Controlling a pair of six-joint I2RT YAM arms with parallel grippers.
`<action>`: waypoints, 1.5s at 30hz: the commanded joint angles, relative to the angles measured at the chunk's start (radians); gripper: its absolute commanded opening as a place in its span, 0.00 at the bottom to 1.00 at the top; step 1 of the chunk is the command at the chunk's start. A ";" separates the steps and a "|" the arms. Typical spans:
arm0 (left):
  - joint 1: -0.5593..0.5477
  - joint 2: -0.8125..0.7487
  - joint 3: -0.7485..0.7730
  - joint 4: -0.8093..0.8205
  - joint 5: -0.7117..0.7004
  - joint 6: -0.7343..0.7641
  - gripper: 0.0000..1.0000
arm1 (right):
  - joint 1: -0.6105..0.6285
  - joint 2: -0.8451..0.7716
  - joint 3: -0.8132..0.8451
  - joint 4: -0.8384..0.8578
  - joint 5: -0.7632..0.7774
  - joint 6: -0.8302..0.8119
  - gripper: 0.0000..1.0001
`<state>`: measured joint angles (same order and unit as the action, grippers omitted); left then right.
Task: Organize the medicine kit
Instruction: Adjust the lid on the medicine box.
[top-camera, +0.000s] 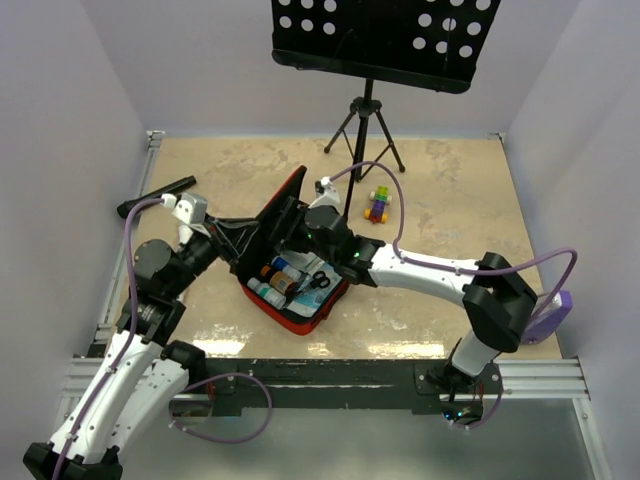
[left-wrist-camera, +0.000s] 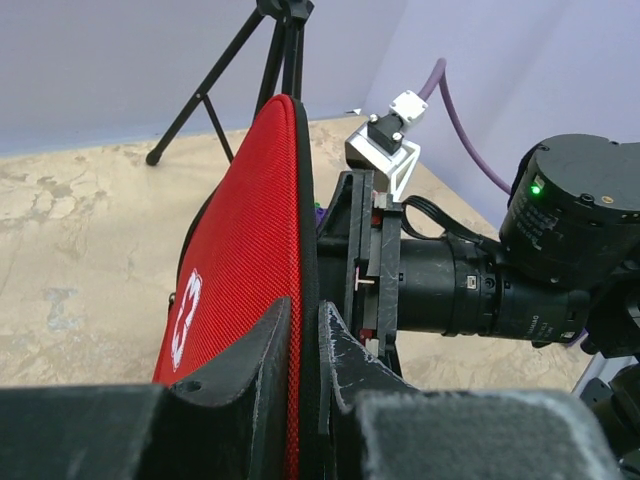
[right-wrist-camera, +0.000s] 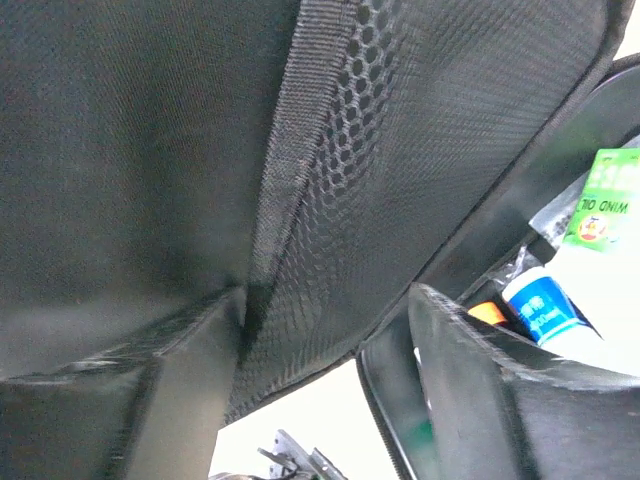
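The red medicine kit lies open mid-table, its lid standing upright. Small bottles and scissors lie in the base. My left gripper is shut on the lid's edge; in the left wrist view the fingers pinch the red fabric beside the white cross. My right gripper is open and empty inside the kit. In the right wrist view it faces the lid's black mesh lining, with a blue-labelled bottle and a green packet at right.
A black music stand on a tripod stands at the back. A small coloured block toy sits right of the kit. A black flashlight lies at the far left. A purple object is at the right edge.
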<state>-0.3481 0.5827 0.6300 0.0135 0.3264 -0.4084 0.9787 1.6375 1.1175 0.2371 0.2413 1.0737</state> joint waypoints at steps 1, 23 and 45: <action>-0.015 -0.007 -0.018 0.013 0.089 -0.013 0.00 | -0.003 -0.004 0.073 -0.012 0.009 0.017 0.65; -0.015 0.009 -0.049 0.062 0.069 -0.036 0.00 | -0.003 -0.320 -0.182 -0.072 0.101 -0.025 0.46; -0.019 0.019 -0.081 0.098 0.229 -0.033 0.00 | -0.078 -0.056 0.076 -0.096 0.006 0.042 0.56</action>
<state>-0.3592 0.6079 0.5751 0.1169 0.4603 -0.4271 0.9028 1.5803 1.1175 0.1104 0.2512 1.0828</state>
